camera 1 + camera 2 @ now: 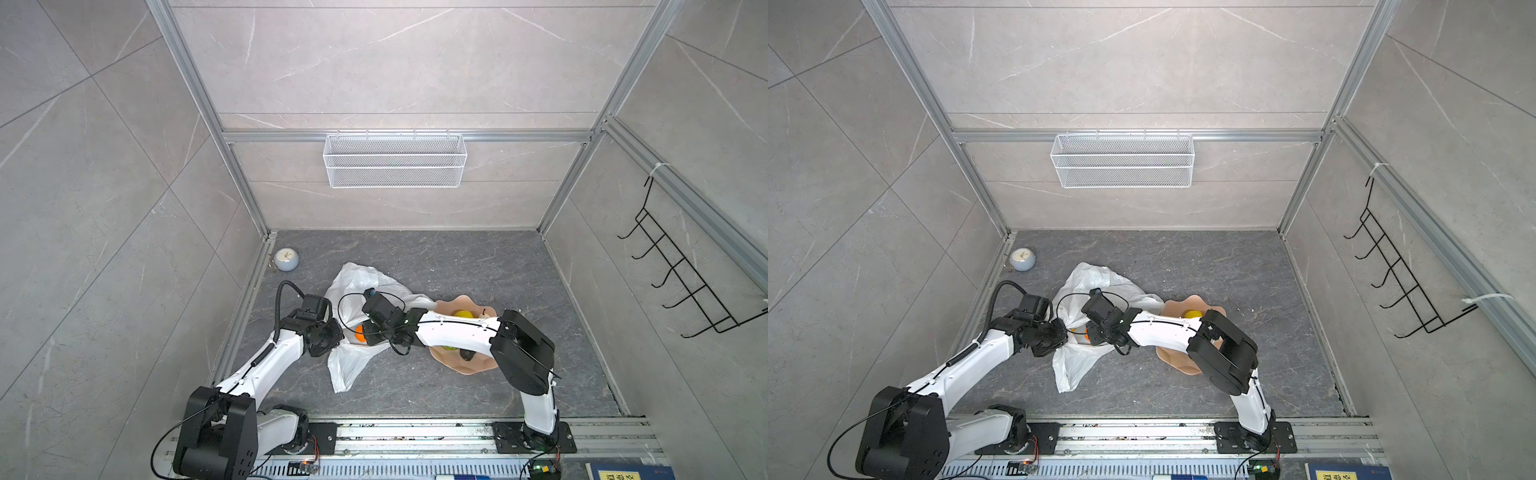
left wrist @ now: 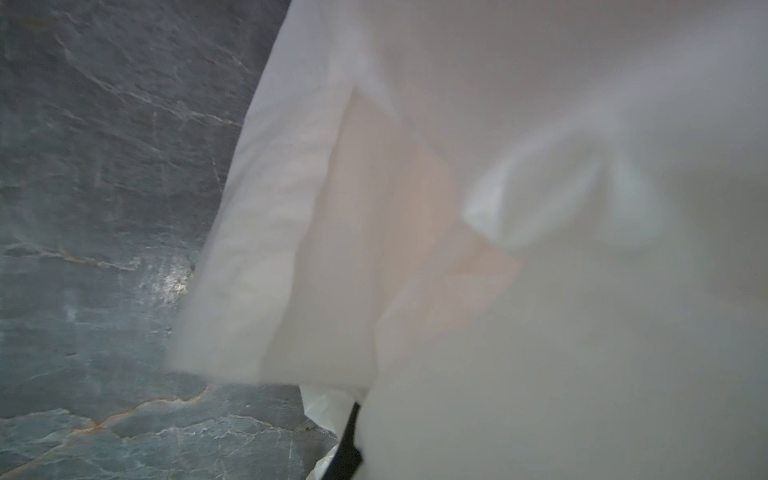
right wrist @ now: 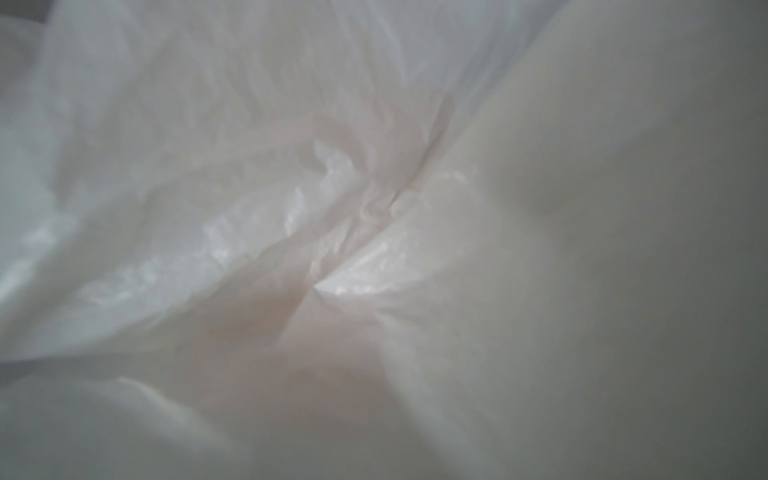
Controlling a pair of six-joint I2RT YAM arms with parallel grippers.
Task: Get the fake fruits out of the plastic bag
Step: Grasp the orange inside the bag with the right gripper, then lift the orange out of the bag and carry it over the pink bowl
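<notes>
White plastic bag lies crumpled mid-table, just beside a pink scalloped plate that already carries a yellow fruit, a green one and black grapes. The left gripper is clenched at the bag's edge. The right gripper is in the bag's mouth (jaws hidden, state impossible to tell). One orange at least is left inside.

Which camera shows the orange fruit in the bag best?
A top view: the orange sits uncovered in the plastic bag's open mouth. Both wrist views show at most a faint peach tint through blurred white plastic, with no fruit outline.
</notes>
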